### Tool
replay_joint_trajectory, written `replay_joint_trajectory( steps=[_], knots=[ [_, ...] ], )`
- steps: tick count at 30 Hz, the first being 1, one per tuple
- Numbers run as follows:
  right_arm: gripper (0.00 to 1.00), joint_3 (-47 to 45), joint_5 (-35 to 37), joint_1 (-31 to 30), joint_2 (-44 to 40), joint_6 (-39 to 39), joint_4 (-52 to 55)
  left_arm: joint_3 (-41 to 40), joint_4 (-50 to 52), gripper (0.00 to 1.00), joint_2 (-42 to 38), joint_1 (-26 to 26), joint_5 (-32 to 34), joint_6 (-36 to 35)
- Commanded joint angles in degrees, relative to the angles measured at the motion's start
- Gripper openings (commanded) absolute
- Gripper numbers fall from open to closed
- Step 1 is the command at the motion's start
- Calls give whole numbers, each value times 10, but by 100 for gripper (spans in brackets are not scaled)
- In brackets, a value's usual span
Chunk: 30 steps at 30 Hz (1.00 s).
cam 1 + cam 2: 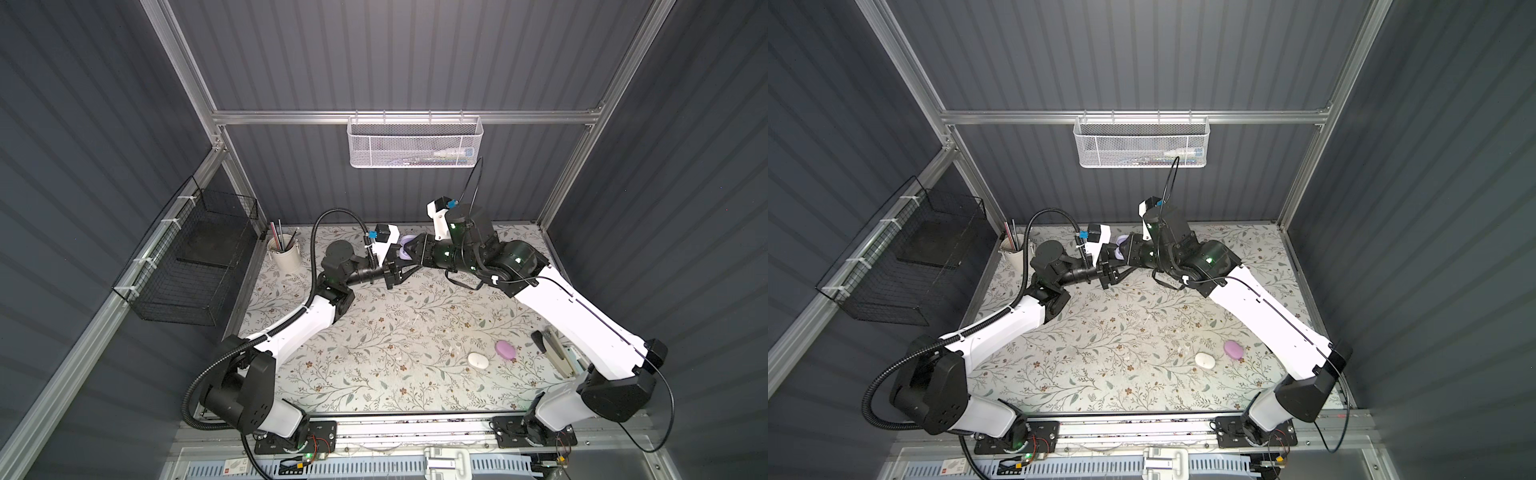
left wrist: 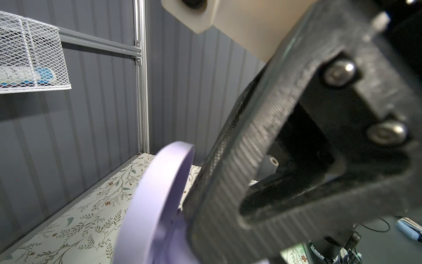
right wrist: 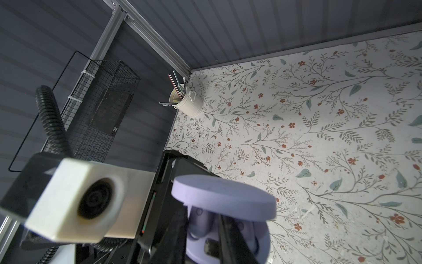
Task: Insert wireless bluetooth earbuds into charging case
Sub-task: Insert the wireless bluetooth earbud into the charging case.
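An open lavender charging case [image 1: 405, 248] [image 1: 1122, 245] hangs above the back middle of the table, its lid [image 3: 223, 196] tipped up. My left gripper [image 1: 402, 262] is shut on the case from the left. My right gripper [image 3: 203, 230] reaches in under the lid from the right. Its two fingers sit tight on either side of a lavender earbud [image 3: 201, 222] that lies in the case's base [image 3: 258, 240]. In the left wrist view the lid [image 2: 159, 194] and the right gripper's black finger [image 2: 251, 182] fill the picture, and my left fingers are hidden there.
A closed white case [image 1: 478, 360] and a closed pink-purple case [image 1: 506, 350] lie at the front right. A beige and black tool [image 1: 555, 353] lies beside the right arm. A pen cup [image 1: 286, 253] stands at the back left corner. Wire baskets [image 1: 195, 257] [image 1: 415, 141] hang on the walls.
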<state>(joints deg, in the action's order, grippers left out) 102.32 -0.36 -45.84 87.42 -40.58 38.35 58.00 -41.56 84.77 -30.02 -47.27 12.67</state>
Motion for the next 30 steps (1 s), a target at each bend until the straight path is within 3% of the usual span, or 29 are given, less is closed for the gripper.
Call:
replay_joint_trajectory(
  steps=[1, 9, 12, 14, 17, 30],
  knots=[
    [27, -4, -1, 0, -1, -6, 19, 1, -43, 6, 0, 1, 7, -2],
    [22, 6, 4, 0, -5, -4, 40, -3, -33, 6, -5, 1, 8, -15],
    [28, 10, 0, 0, -6, -5, 41, -3, -29, 6, -7, 2, 8, -20],
    [40, 16, 3, 0, -8, -9, 46, -4, -25, 6, -9, 2, 8, -21],
    [47, 25, 7, 1, -12, -10, 49, -7, -19, 6, -11, 1, 9, -26],
    [49, 142, 43, 36, 7, 25, 155, -15, 17, 6, -22, 1, -2, -44]
  ],
)
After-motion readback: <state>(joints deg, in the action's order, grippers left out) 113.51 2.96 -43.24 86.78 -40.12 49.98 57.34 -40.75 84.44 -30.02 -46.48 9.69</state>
